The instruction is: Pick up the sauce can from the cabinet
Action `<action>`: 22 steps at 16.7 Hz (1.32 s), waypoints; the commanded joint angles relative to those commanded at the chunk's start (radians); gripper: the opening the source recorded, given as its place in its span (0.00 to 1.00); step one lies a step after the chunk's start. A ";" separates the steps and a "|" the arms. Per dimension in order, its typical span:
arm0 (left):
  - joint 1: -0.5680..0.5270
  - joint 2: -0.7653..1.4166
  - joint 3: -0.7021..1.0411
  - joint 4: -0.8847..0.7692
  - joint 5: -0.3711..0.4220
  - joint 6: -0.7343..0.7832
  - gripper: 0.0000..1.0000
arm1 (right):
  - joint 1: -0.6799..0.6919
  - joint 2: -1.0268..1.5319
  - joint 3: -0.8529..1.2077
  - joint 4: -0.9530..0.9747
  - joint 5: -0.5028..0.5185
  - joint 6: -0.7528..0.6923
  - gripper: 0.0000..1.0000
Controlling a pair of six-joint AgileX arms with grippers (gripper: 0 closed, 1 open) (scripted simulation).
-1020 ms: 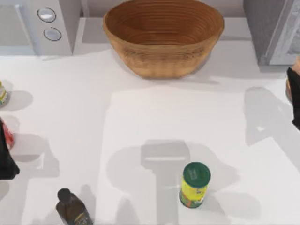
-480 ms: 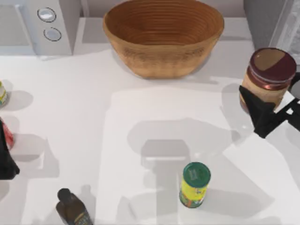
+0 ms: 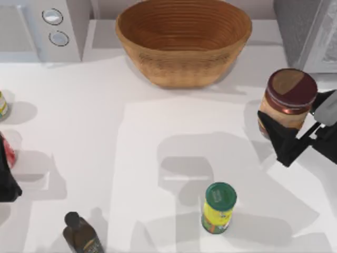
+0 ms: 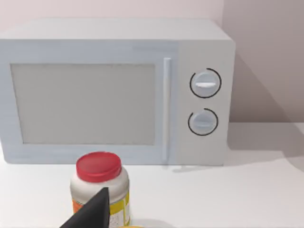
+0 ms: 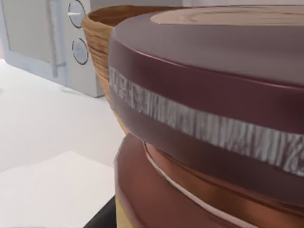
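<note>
The sauce can (image 3: 288, 99), maroon-topped with a tan patch and tan-orange side, hangs above the table's right side, in front of the dark grey cabinet (image 3: 300, 31) at the back right corner. My right gripper (image 3: 293, 117) is shut on the sauce can, one dark finger (image 3: 281, 142) on its near-left side and the other on its right. Its maroon lid and coppery body (image 5: 213, 95) sit very close in the right wrist view. My left gripper (image 3: 6, 182) stays parked at the left edge.
A wicker basket (image 3: 183, 39) stands at the back centre, a white microwave (image 3: 42, 29) at the back left. A green-lidded yellow can (image 3: 218, 207) and a dark bottle (image 3: 81, 234) stand near the front. A red-lidded jar (image 4: 99, 185) sits by my left gripper.
My right gripper has come in from the right edge with the sauce can, moving left and slightly toward the front. The left arm has stayed still.
</note>
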 joint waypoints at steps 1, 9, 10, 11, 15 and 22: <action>0.000 0.000 0.000 0.000 0.000 0.000 1.00 | 0.000 0.000 0.000 0.000 0.000 0.000 0.00; 0.000 0.000 0.000 0.000 0.000 0.000 1.00 | 0.055 0.097 0.105 -0.017 0.058 0.001 0.00; 0.000 0.000 0.000 0.000 0.000 0.000 1.00 | 0.071 0.123 0.134 -0.022 0.073 0.000 0.00; 0.000 0.000 0.000 0.000 0.000 0.000 1.00 | 0.086 0.146 0.162 -0.026 0.088 0.000 0.00; 0.000 0.000 0.000 0.000 0.000 0.000 1.00 | 0.116 0.190 0.220 -0.033 0.118 -0.003 0.00; 0.000 0.000 0.000 0.000 0.000 0.000 1.00 | 0.116 0.190 0.220 -0.033 0.118 -0.003 0.30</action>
